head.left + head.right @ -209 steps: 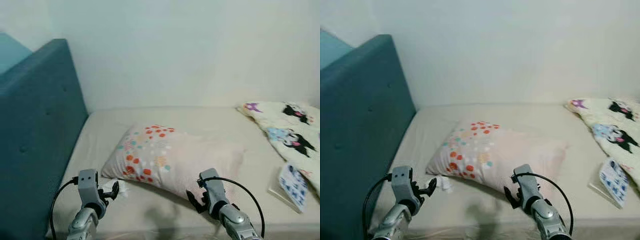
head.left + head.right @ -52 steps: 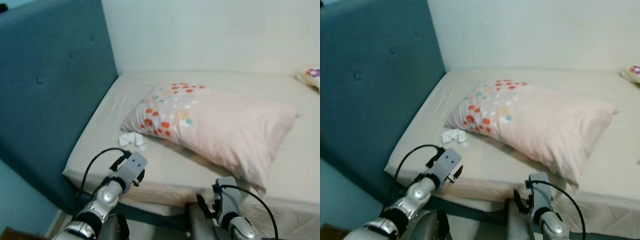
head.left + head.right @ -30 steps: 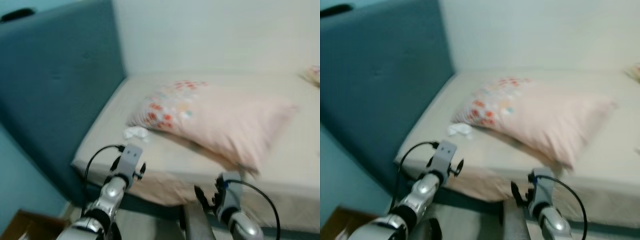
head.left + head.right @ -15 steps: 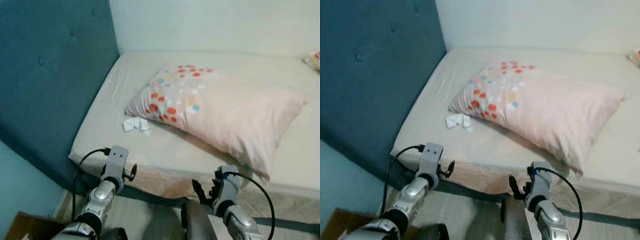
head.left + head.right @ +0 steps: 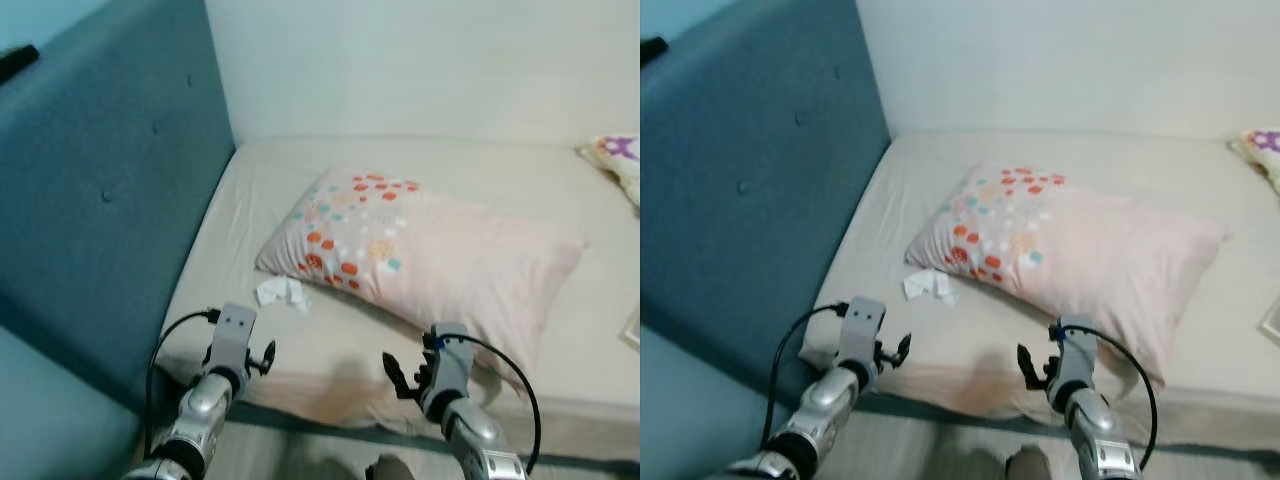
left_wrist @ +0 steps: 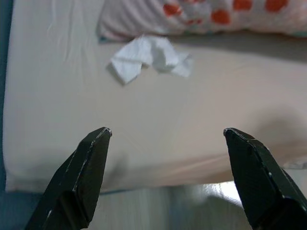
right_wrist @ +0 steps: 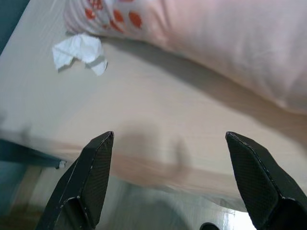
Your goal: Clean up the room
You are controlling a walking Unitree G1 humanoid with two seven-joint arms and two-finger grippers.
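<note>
A crumpled white tissue [image 5: 280, 292] lies on the beige mattress [image 5: 250, 200], just off the near left corner of a pink pillow [image 5: 440, 260] with coloured dots. My left gripper [image 5: 262, 357] hovers open at the bed's front edge, short of the tissue [image 6: 151, 55], with nothing between its fingers [image 6: 91, 163]. My right gripper [image 5: 396, 372] is open too, at the front edge below the pillow. In its wrist view the tissue [image 7: 79, 50] sits far off to one side.
A tall teal padded headboard [image 5: 100, 200] closes off the bed's left side and a white wall backs it. A cartoon-print blanket [image 5: 618, 160] lies at the far right, a flat packet [image 5: 632, 325] at the right edge. Grey floor [image 5: 970, 450] runs below the mattress.
The whole view has shifted with the camera, so the bed sits lower and farther. Both grippers remain at the mattress edge, still open.
</note>
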